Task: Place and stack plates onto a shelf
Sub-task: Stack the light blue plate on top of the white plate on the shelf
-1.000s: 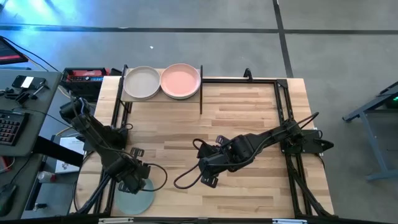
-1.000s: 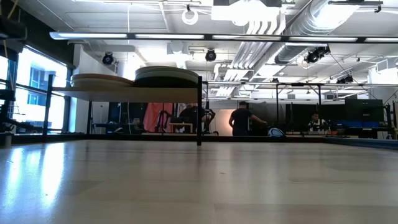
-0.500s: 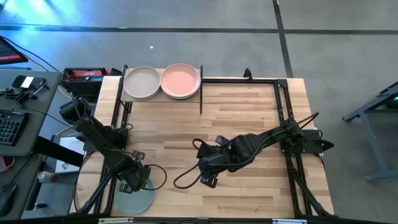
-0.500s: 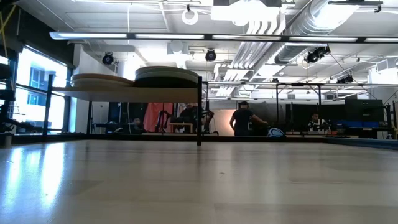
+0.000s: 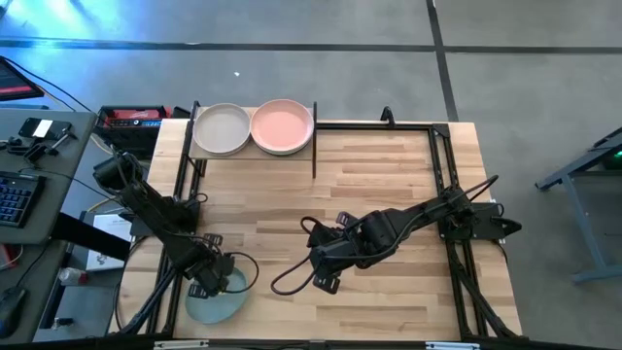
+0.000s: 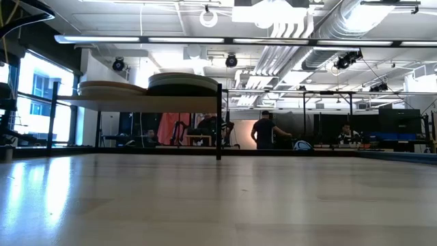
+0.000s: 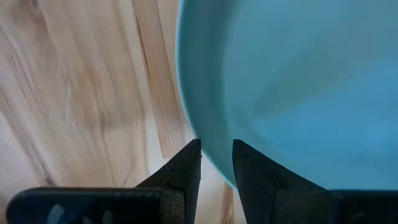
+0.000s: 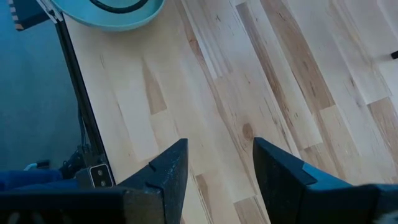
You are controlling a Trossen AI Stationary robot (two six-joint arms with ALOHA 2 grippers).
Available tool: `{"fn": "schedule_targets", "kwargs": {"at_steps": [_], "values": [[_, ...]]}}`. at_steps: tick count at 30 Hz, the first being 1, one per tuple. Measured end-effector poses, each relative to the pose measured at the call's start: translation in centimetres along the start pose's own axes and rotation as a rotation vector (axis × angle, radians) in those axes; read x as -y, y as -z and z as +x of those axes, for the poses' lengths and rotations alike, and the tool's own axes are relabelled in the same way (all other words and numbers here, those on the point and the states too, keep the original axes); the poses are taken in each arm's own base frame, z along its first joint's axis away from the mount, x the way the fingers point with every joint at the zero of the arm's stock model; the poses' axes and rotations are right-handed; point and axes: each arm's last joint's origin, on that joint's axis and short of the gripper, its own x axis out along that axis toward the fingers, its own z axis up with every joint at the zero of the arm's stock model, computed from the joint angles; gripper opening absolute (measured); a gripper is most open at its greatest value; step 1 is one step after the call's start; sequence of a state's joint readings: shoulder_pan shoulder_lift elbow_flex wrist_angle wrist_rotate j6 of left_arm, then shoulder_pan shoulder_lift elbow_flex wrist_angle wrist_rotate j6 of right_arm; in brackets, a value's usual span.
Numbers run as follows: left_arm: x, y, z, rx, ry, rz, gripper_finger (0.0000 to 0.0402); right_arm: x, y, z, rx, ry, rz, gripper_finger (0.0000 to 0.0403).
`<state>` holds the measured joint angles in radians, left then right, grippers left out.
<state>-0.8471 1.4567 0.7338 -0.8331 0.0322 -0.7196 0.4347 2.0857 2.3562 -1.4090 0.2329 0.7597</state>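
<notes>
A pale grey-green plate (image 5: 216,303) sits near the table's near left corner, its outline oval in the high view. My left gripper (image 5: 214,280) is part open at its far rim; the left wrist view fills with the plate (image 7: 298,93) past the gripper (image 7: 216,163). My right gripper (image 5: 326,282) hangs open over the table's middle, touching nothing, with bare wood between its fingers (image 8: 217,165). The shelf (image 5: 255,154) stands at the far edge, with a beige-grey plate (image 5: 222,128) and a pink plate (image 5: 283,126) resting on its board. My left gripper has the plate's rim (image 7: 205,134) between its two fingers, one finger (image 7: 186,171) outside the rim and one finger (image 7: 258,177) inside the bowl. It comes at the rim from the far side, pointing almost straight down. The plate sits tilted; whether its near rim touches the table, I cannot tell.
Black frame rails (image 5: 439,175) run along the table's left, right and far edges. A black cable (image 5: 292,277) loops above the wood beside the right gripper. Open tabletop (image 5: 379,175) lies between the arms and the shelf. People stand far off in the room (image 6: 263,133).
The left gripper has come down, and the plate's rim is between its fingers. The plate has tipped: its outline has gone from round to oval, and its near edge has moved away from the table's near edge. The right arm has kept still.
</notes>
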Motion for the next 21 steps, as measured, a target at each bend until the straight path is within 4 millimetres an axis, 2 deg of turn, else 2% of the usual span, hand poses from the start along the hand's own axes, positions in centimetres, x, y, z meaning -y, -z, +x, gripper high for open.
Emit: {"fn": "schedule_targets", "kwargs": {"at_steps": [21], "values": [[0.13,0.13,-0.02,-0.047,0.044,-0.117,0.0083,0.0,0.0,0.0,0.0,0.0,0.0,0.0156]]}}
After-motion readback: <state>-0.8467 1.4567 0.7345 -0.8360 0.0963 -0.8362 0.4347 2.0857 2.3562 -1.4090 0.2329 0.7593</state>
